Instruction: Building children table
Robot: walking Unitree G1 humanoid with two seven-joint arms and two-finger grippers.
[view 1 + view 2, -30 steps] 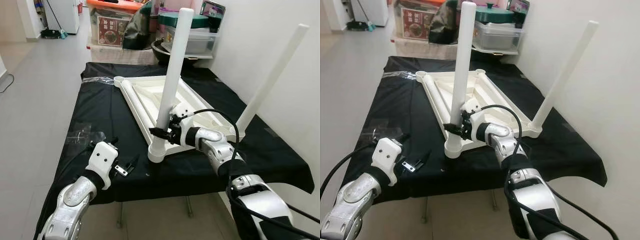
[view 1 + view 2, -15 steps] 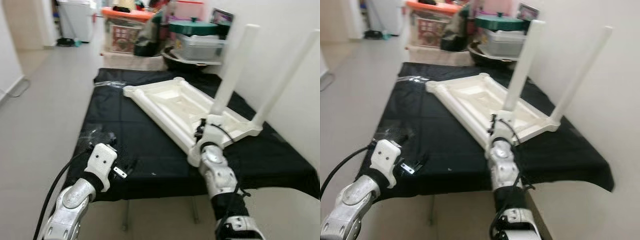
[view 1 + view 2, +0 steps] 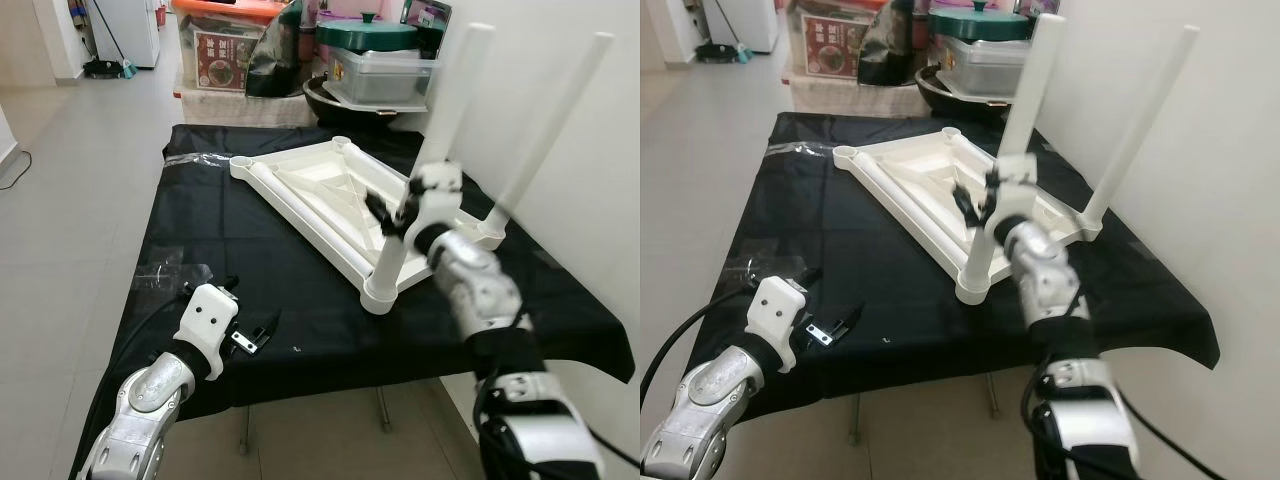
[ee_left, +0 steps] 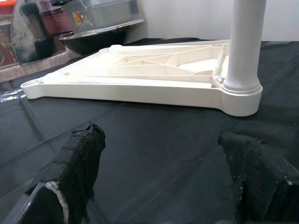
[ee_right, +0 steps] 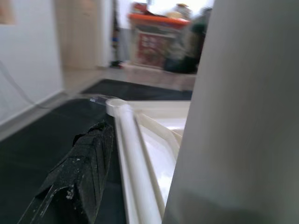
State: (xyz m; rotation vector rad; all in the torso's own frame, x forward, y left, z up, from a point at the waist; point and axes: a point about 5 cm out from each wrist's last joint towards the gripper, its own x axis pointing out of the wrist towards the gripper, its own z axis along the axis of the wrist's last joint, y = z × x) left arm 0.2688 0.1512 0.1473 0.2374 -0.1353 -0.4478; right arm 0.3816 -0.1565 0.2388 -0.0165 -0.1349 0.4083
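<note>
Two white legs stand fitted in an upturned plastic tabletop (image 3: 330, 190) on a black-draped bench.

The near leg (image 3: 425, 160) is flanked at mid-height by the right gripper (image 3: 395, 212), its fingers open beside the tube; the far leg (image 3: 545, 130) rises at the corner beside the wall. The parts are judged light, rigid and smooth, so slipping is likely, and hold is best taken low, near the socket (image 3: 380, 292). The left gripper (image 3: 250, 335) is held wide open and empty above the black cloth (image 3: 220, 240), near a clear plastic bag (image 3: 165, 272).
</note>
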